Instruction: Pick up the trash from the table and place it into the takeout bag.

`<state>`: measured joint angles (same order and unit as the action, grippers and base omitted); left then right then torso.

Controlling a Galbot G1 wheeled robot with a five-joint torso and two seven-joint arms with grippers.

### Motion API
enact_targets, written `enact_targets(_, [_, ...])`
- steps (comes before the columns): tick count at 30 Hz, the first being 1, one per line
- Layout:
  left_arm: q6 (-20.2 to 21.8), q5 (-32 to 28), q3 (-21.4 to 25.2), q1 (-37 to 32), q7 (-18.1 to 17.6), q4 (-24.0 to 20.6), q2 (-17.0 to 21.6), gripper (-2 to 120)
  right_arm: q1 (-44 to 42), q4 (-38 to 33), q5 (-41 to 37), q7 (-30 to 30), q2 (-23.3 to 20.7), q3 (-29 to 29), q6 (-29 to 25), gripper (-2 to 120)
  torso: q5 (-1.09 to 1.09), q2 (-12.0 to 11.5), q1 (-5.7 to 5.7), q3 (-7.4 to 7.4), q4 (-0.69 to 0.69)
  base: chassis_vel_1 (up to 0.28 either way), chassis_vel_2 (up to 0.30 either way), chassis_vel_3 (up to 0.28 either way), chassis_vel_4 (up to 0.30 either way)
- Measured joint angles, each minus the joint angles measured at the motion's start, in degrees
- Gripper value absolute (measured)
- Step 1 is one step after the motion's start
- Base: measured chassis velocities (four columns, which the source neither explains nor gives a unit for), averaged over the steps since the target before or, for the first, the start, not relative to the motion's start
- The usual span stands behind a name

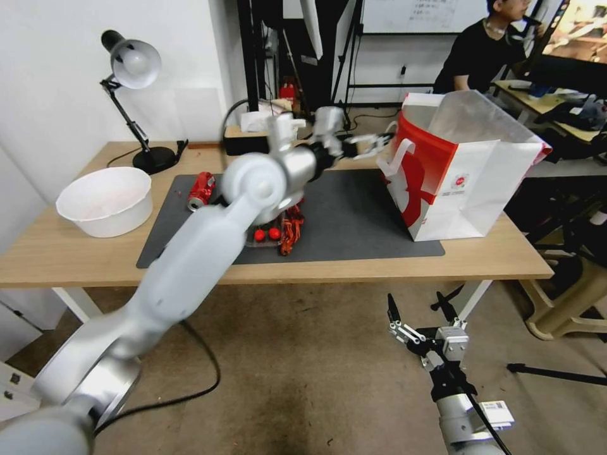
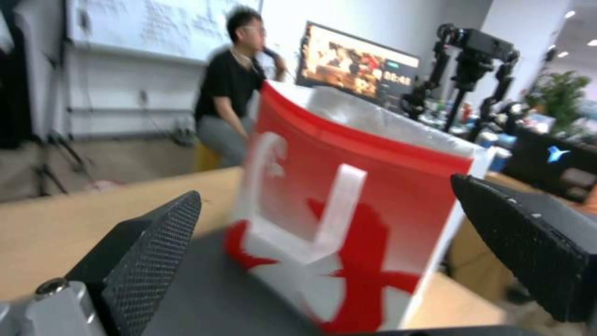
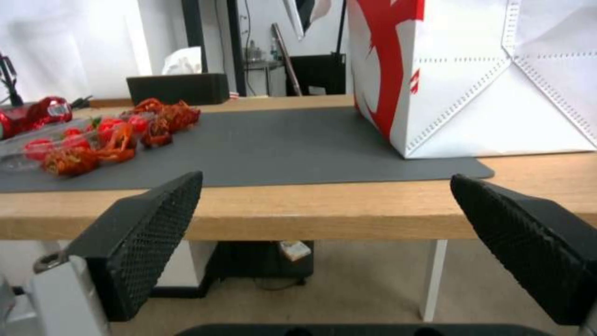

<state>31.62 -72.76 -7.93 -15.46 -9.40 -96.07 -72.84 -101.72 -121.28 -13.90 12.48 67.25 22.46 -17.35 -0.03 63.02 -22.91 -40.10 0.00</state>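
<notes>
Well, we saw a big white bowl [image 1: 105, 201] at the left end of the table [image 1: 76, 256], and a crushed red can [image 1: 201, 189] lying on the grey mat [image 1: 354, 218]. Next to it sat a clear tray of red scraps [image 1: 278, 230] — partly hidden by our left arm. Our left gripper [image 1: 370, 144] hung up high, just beside the takeout bag [image 1: 465, 170], with its fingers [image 2: 156, 252] spread apart and nothing in them. Our right gripper [image 1: 422, 309] waited low, in front of the table edge — fingers [image 3: 149, 238] apart too.
</notes>
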Motion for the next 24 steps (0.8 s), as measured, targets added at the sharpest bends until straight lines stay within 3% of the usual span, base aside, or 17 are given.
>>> enact_targets(6, [-0.58,4.15,1.83,-3.35,1.65,-3.39,2.36,100,0.33,0.21,-0.14,0.00,-0.19,-0.13,0.05,100,0.01,0.00,0.00,0.00,-0.01,0.000,0.000,0.000,0.000])
enact_targets(7, [-1.66,9.02,4.41,-7.44,3.55,-7.17,4.69,100,0.55,0.38,-0.23,0.00,-0.27,-0.26,0.08,100,0.01,0.00,0.00,0.00,0.03,0.000,0.000,0.000,0.000])
enact_targets(9, [-7.38,21.09,8.36,-14.97,11.58,-11.13,7.65,100,0.72,0.62,-0.26,-0.05,-0.33,-0.48,0.08,100,0.02,0.01,0.00,0.01,-0.03,0.000,0.000,0.000,0.000])
enact_targets(10, [-7.38,21.09,8.36,-14.97,11.58,-11.13,7.65,100,0.72,0.62,-0.26,-0.05,-0.33,-0.48,0.08,100,0.02,0.01,0.00,0.01,-0.03,0.000,0.000,0.000,0.000])
enact_targets(11, [-12.40,28.11,10.86,-20.27,17.09,-12.62,9.28,100,0.95,0.96,-0.26,-0.06,-0.43,-0.56,0.08,100,0.00,0.00,0.00,0.00,-0.01,0.000,0.000,0.000,0.000])
enact_targets(12, [-16.65,32.74,13.15,-25.74,19.45,-14.42,10.53,100,1.30,1.26,-0.29,-0.08,-0.57,-0.67,0.08,100,0.02,0.00,0.00,0.00,0.03,0.000,0.000,0.000,0.000])
enact_targets(13, [-20.54,36.28,14.59,-29.87,19.11,-15.63,11.26,100,1.49,1.46,-0.32,-0.09,-0.69,-0.76,0.08,100,0.01,0.01,0.00,0.01,0.02,0.000,0.000,0.000,0.000])
enact_targets(14, [-20.54,36.28,14.59,-29.87,19.11,-15.63,11.26,100,1.49,1.46,-0.32,-0.09,-0.69,-0.76,0.08,100,0.01,0.01,0.00,0.01,0.02,0.000,0.000,0.000,0.000])
enact_targets(16, [-30.24,48.64,17.37,-40.44,14.62,-16.96,11.27,100,2.08,2.01,-0.37,-0.12,-0.85,-1.08,0.11,100,0.00,0.00,0.00,0.00,0.00,0.000,0.000,0.000,0.000])
enact_targets(17, [-31.80,52.14,18.48,-44.26,12.73,-17.55,10.90,100,2.35,2.25,-0.37,-0.13,-0.90,-1.25,0.13,100,0.02,0.00,0.00,0.00,0.00,0.000,0.000,0.000,0.000])
enact_targets(18, [-31.80,52.14,18.48,-44.26,12.73,-17.55,10.90,100,2.35,2.25,-0.37,-0.13,-0.90,-1.25,0.13,100,0.02,0.00,0.00,0.00,0.00,0.000,0.000,0.000,0.000])
enact_targets(21, [-33.57,61.08,23.56,-53.76,5.27,-18.72,9.94,100,2.96,2.46,-0.41,-0.16,-1.21,-1.71,0.35,100,0.03,0.01,0.00,0.00,-0.01,0.000,0.000,0.000,0.000])
enact_targets(24, [-33.21,62.48,26.34,-57.10,2.54,-19.31,10.27,100,2.98,2.50,-0.57,-0.21,-1.35,-1.75,0.37,100,0.03,0.01,-0.01,0.00,0.00,0.000,0.000,0.000,0.000])
